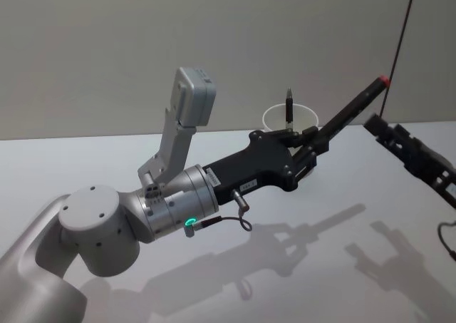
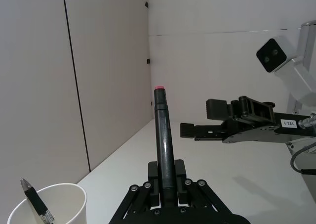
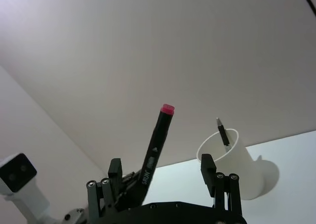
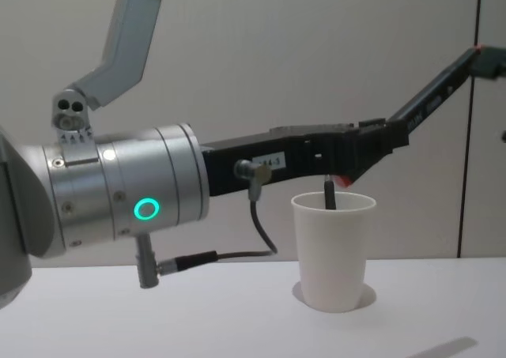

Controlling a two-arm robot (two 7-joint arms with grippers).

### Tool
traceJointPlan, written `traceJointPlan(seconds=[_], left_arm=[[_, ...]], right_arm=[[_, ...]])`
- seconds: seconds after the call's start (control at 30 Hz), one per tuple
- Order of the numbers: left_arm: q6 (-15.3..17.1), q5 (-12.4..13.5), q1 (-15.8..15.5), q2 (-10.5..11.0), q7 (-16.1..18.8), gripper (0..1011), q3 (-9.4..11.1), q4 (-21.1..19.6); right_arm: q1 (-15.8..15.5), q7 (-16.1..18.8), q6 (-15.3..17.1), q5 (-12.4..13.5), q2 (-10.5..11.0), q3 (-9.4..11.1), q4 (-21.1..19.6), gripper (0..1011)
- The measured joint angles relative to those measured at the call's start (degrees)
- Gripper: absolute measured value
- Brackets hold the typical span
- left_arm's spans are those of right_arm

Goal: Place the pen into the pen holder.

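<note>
Left tool pinching pen low on barrel, pink end aimed upper right. Pen holder just behind tool, second pen inside. Right tool spread at right edge, near pink end. I see open bench lower right. Barrel lettering unreadable.

Inside the pen holder a thin pen leans at the rim, leaving most of the mouth open.
</note>
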Motion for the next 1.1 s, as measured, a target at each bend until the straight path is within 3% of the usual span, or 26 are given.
traceJointPlan(seconds=[0.13, 0.47, 1.1], left_arm=[[0.0, 0.0, 0.0, 0.0, 0.0, 187, 0.0, 0.0], [0.0, 0.0, 0.0, 0.0, 0.0, 187, 0.0, 0.0], [0.0, 0.0, 0.0, 0.0, 0.0, 187, 0.0, 0.0]], right_arm=[[1.59, -0.92, 1.13, 2.68, -1.67, -0.89, 0.55, 1002], [4.11, -4.62, 2.32, 6.5, -4.81, -2.63, 1.56, 1002], [6.5, -9.18, 2.93, 8.49, -7.54, -5.11, 2.53, 1001]])
